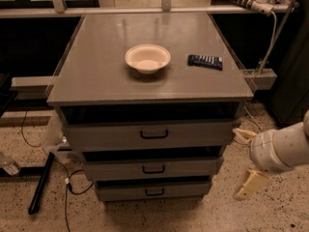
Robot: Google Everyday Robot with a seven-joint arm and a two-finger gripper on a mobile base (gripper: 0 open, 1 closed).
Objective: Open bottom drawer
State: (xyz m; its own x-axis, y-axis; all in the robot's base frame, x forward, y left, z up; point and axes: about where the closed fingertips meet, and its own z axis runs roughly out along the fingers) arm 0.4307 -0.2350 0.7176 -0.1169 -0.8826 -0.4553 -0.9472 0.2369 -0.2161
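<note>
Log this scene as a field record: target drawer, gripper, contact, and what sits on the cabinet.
target: bottom drawer, lowest of three grey fronts, looks shut
grasp point: black loop handle at the front's centre, untouched
effector: gripper low at the right of the cabinet, around middle drawer height, fingers spread, holding nothing
contact: none visible between gripper and cabinet
on top: white bowl near centre; dark flat object to its right, apart from it
task state: opening not yet begun
</note>
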